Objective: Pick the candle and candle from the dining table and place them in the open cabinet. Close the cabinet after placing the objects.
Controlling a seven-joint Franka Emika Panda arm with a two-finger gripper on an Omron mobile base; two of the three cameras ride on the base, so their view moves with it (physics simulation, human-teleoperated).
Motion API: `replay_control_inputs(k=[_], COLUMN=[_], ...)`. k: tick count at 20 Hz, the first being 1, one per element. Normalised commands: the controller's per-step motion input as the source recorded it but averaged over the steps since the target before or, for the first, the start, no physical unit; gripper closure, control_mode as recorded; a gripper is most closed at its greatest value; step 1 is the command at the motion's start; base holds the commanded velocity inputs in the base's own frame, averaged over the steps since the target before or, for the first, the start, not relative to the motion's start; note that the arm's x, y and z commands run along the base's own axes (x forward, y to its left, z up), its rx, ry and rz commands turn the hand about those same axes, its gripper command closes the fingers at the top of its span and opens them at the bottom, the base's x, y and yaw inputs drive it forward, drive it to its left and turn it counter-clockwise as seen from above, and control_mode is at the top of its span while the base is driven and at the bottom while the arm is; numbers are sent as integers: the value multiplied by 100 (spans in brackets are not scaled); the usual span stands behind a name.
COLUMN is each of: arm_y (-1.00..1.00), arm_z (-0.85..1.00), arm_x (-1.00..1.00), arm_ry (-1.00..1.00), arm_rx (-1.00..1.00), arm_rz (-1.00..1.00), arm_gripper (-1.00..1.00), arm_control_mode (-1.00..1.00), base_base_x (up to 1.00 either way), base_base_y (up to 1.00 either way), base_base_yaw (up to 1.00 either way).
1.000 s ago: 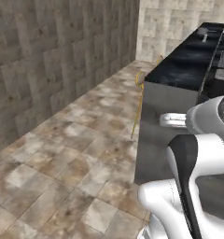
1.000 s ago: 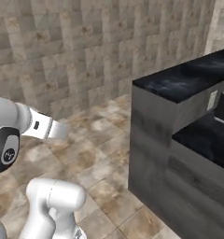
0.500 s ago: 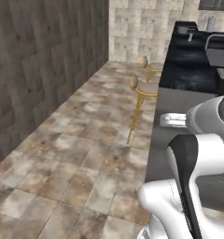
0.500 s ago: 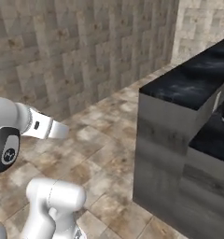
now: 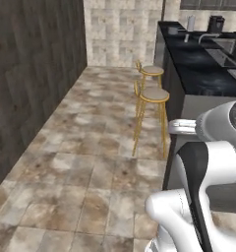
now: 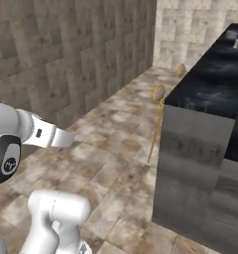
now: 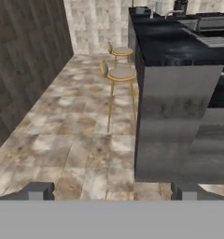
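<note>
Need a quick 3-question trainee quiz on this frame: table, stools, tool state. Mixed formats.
1. True or false: two stools stand along the dining table.
2. Multiple choice: the tool is A) shut on a candle, B) open and holding nothing, C) shut on a stool leg.
3. Fill in: the near stool has a round seat and ____ legs.

Key: 1 true: the far stool stands behind the near one. 2 B. 3 yellow.
</note>
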Motion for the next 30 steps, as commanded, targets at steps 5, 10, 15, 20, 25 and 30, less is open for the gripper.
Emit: replay_control_inputs(k=[5, 10, 15, 20, 25, 30], arm_y=[0, 0, 0, 0, 0, 0], arm_z=[0, 0, 0, 0, 0, 0], arm_x=[0, 0, 0, 0, 0, 0], arm_ry=[0, 0, 0, 0, 0, 0], arm_rx=[0, 0, 0, 0, 0, 0], arm_rz=[0, 0, 0, 0, 0, 0], arm_gripper=[-100, -100, -100, -100, -100, -100], arm_control_mode=[100, 100, 100, 100, 100, 100], base_base_x=[40, 36, 38, 43, 48, 49], base_base_y=[67, 57, 51, 49, 48, 46], base_base_yaw=[-35, -33, -31, -29, -26, -24])
